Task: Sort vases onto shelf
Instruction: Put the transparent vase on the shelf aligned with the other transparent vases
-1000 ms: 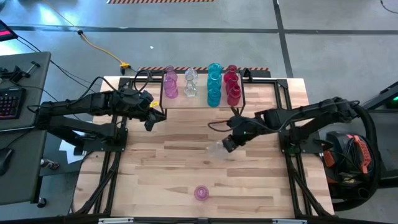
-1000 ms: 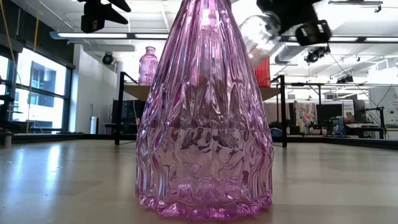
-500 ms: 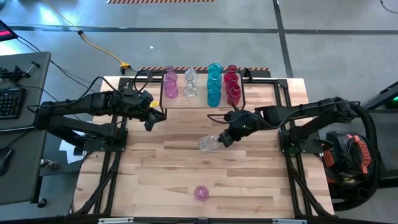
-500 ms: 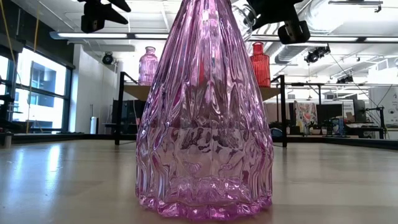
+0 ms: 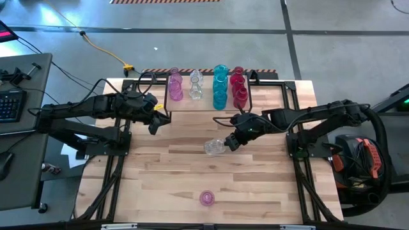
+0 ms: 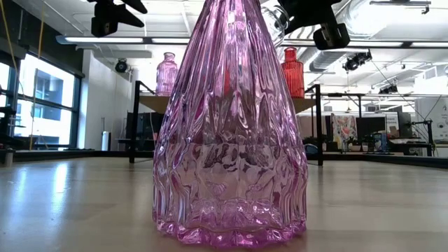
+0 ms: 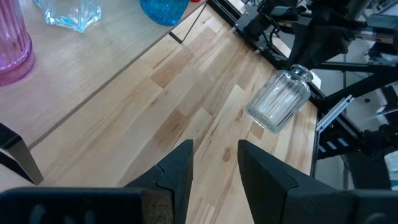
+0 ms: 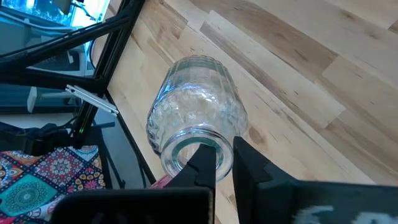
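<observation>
The shelf (image 5: 206,105) stands at the table's far middle. It bears rows of pink (image 5: 175,87), clear (image 5: 195,86), teal (image 5: 220,87) and red (image 5: 239,88) vases, all upright on their bases. One pink vase (image 5: 206,198) stands on its base near the front edge and fills the low view (image 6: 229,140). My right gripper (image 5: 231,142) is shut on a clear vase (image 5: 213,147) above the table's middle. My left gripper (image 5: 153,125) hangs open and empty by the shelf's left end. My right gripper holds the clear vase by the rim of its mouth (image 8: 185,148). One finger (image 8: 204,167) seems to reach into the mouth, and the other (image 8: 249,163) lies outside the neck. The fingers come from the table's right, slanting down. The vase juts toward the left, tilted, clear of the table.
Black frame rails (image 5: 110,167) run along both sides of the tabletop. A desk with a keyboard (image 5: 9,105) stands beyond the left edge. The shelf's thin black legs (image 6: 133,119) show behind the pink vase in the low view.
My right gripper has tipped up a little and shifted slightly toward the far edge, then kept still. The clear vase in it has risen and swung out toward the table's left, lying flatter than before.
</observation>
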Action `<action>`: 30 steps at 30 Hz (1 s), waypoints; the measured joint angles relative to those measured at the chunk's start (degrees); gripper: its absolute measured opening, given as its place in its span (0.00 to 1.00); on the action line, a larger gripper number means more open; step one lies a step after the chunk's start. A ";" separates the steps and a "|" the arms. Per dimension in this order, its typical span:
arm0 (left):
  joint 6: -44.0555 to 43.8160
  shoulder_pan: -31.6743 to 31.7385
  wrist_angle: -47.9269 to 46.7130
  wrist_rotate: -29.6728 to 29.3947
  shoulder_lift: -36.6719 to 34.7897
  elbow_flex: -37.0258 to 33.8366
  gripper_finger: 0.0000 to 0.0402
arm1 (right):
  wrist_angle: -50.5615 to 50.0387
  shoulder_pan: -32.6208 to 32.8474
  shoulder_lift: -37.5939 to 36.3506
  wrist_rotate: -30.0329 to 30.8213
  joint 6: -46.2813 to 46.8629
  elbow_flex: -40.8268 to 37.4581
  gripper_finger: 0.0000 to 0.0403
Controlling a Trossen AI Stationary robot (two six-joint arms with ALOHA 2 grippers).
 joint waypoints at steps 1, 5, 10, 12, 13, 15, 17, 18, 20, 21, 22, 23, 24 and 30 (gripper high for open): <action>0.66 0.00 -0.02 0.01 0.00 0.00 0.29 | 0.00 0.00 0.00 0.00 0.00 0.00 0.00; 0.77 -0.01 0.00 -1.28 -0.02 0.00 0.29 | -0.09 0.00 0.00 0.00 -0.11 0.00 0.00; 0.29 -0.01 -0.02 -7.90 0.00 0.00 0.29 | -1.16 0.00 0.00 -0.01 -1.06 0.00 0.00; 0.93 0.01 -0.01 -10.45 0.00 0.00 0.29 | -1.43 -0.02 0.00 -0.04 -1.91 0.00 0.00; 0.94 0.01 -0.02 -11.24 -0.01 0.00 0.29 | -1.57 -0.02 0.00 -0.08 -2.27 0.00 0.00; 0.93 0.01 -0.02 -12.16 0.00 0.00 0.30 | -1.81 -0.02 0.00 -0.17 -3.11 0.00 0.00; 0.65 -0.01 -0.02 -12.44 0.00 0.00 0.33 | -2.40 -0.03 0.00 -0.33 -3.63 0.00 0.00; 0.04 -0.01 -0.02 -12.50 0.00 0.00 0.35 | -2.80 -0.16 0.00 -0.35 -3.98 0.00 0.00; -0.53 -0.01 -0.02 -12.91 0.12 0.00 0.41 | -3.34 -0.59 0.00 -0.48 -4.93 0.00 0.01; -0.27 -0.01 -0.07 -13.21 0.15 -0.04 0.44 | -3.49 -0.91 0.00 -0.48 -5.50 0.00 0.01; 0.06 0.00 -0.17 -13.34 0.15 -0.04 0.48 | -3.53 -1.34 0.00 -0.51 -6.37 0.00 0.01; 0.29 0.00 -0.21 -13.37 0.15 -0.04 0.52 | -3.47 -1.82 0.00 -0.72 -7.40 0.00 0.01; 0.27 0.00 -0.23 -13.32 0.22 -0.04 0.56 | -3.45 -2.39 0.00 -1.09 -8.29 0.00 0.01; 5.58 -0.03 -0.28 -10.07 1.24 -0.04 0.75 | -2.37 -7.29 0.00 -5.08 -14.28 0.00 0.01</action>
